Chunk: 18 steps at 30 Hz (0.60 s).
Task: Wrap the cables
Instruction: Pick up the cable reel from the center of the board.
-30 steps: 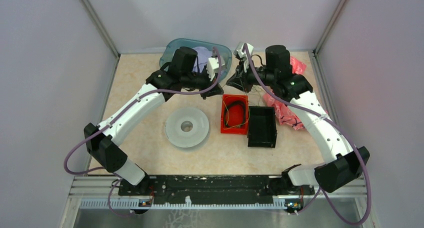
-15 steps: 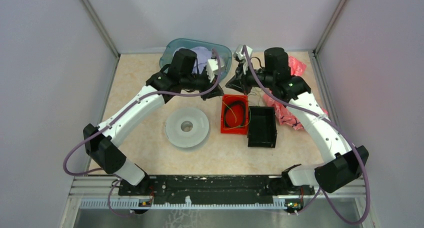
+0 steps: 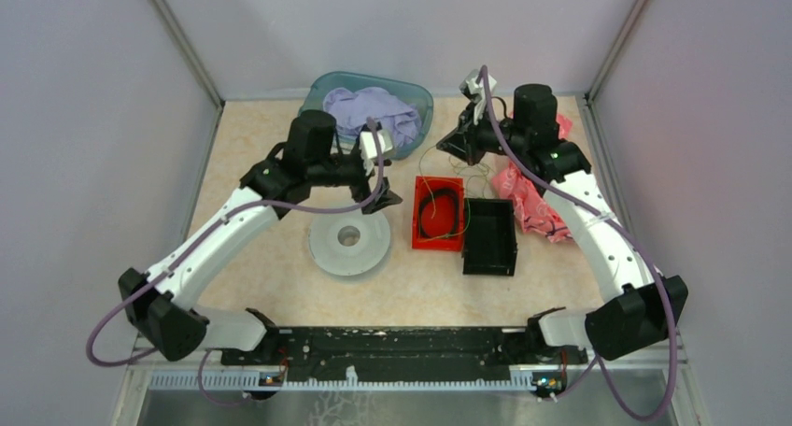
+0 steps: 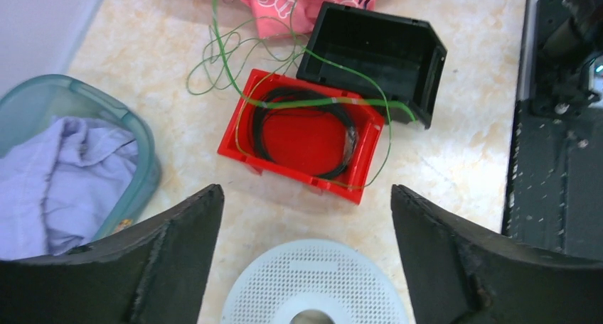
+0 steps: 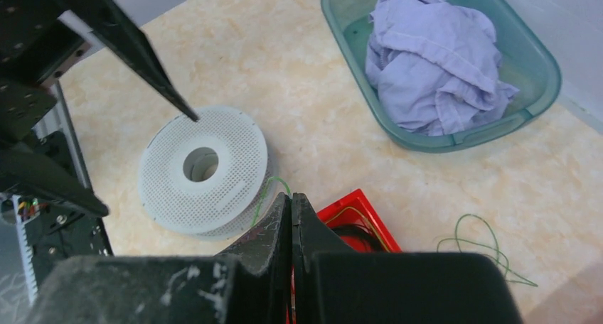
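Observation:
The cables are thread-fine green and yellow wires (image 4: 227,54) lying loose on the table behind the red bin (image 4: 299,178) and draped across it. My right gripper (image 5: 291,196) is shut on a green wire (image 5: 274,189), which shows at its tip; from the top this gripper (image 3: 455,146) hangs behind the red bin (image 3: 417,216), with wires (image 3: 425,164) trailing down into it. My left gripper (image 4: 306,189) stands wide open and holds nothing, above the far edge of the white perforated spool (image 4: 284,281). From the top it (image 3: 385,191) sits between the spool (image 3: 369,244) and the bin.
A black coil (image 4: 306,136) lies inside the red bin. An empty black bin (image 3: 489,239) stands to its right, with a pink bag (image 3: 528,206) beyond. A teal basin (image 3: 318,90) holding purple cloth (image 3: 369,108) sits at the back.
My left gripper has opened wide and drawn back from the basin toward the spool. The right gripper stayed shut and shifted right and back, pulling a wire up from the red bin.

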Each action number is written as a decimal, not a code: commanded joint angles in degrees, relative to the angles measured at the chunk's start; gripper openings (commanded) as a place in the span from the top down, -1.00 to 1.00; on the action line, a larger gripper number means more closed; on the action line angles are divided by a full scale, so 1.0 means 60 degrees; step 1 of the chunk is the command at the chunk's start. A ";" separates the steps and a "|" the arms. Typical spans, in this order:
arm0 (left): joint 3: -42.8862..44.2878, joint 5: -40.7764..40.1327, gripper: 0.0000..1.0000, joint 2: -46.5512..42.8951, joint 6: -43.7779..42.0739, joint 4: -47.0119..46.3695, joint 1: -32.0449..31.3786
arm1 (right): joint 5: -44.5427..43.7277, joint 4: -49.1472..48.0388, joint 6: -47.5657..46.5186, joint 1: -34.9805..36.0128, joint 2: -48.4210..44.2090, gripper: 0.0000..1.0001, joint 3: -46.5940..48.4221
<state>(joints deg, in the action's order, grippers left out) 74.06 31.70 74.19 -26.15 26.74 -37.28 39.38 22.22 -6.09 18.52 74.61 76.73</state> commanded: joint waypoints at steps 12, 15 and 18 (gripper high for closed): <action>-0.3697 -0.1773 -0.99 -0.1318 -0.4024 0.2820 0.0031 | -0.0551 -0.0944 0.0690 -0.0373 -0.0298 1.00 -0.0169; -0.3959 -0.1969 -0.99 -0.1165 -0.4343 0.2856 0.0024 | -0.0489 -0.0949 0.0692 -0.0392 -0.0319 1.00 -0.0221; -0.4021 -0.2030 -0.99 -0.0859 -0.4516 0.2847 0.0018 | -0.0441 -0.0949 0.0692 -0.0407 -0.0340 1.00 -0.0246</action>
<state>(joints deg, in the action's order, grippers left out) 50.26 20.97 67.85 -48.95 42.98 -37.23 36.05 19.22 -2.66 16.47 74.30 74.98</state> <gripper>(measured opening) 0.998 0.009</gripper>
